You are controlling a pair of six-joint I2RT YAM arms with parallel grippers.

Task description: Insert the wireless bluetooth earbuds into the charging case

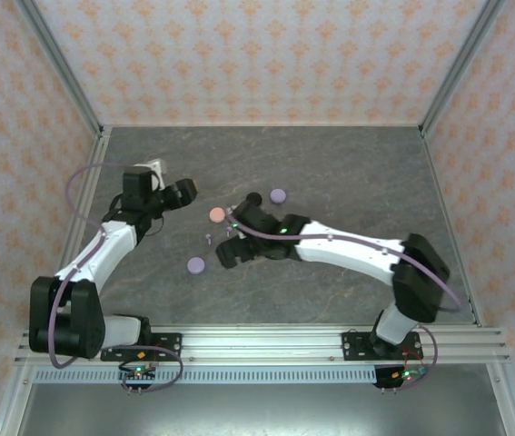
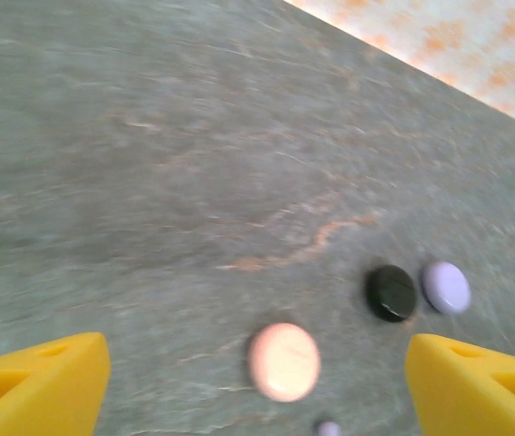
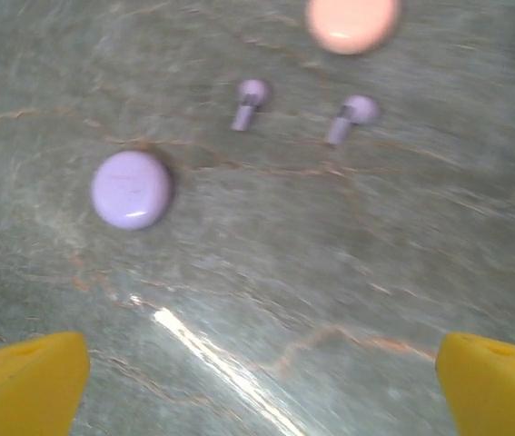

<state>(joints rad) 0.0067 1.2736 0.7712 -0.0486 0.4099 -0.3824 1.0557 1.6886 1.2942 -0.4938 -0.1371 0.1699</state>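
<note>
Two lavender earbuds [image 3: 250, 100] [image 3: 355, 113] lie loose on the grey table, with a pink round case [image 3: 351, 20] just beyond them and a lavender round case [image 3: 130, 188] to their left. My right gripper [image 3: 257, 386] hovers short of them, open and holding nothing. From above, the earbuds [image 1: 208, 237] [image 1: 230, 232] sit just in front of the right gripper [image 1: 228, 250]. My left gripper [image 1: 182, 193] is open and empty to the left of the pink case [image 1: 216, 214]. In the left wrist view the pink case [image 2: 283, 361] lies ahead of the left gripper [image 2: 257, 386].
A black round case [image 2: 391, 292] and another lavender round case [image 2: 446, 287] lie side by side past the pink one; from above they are the black case [image 1: 253, 199] and the lavender case [image 1: 278, 195]. Patterned walls enclose the table on three sides.
</note>
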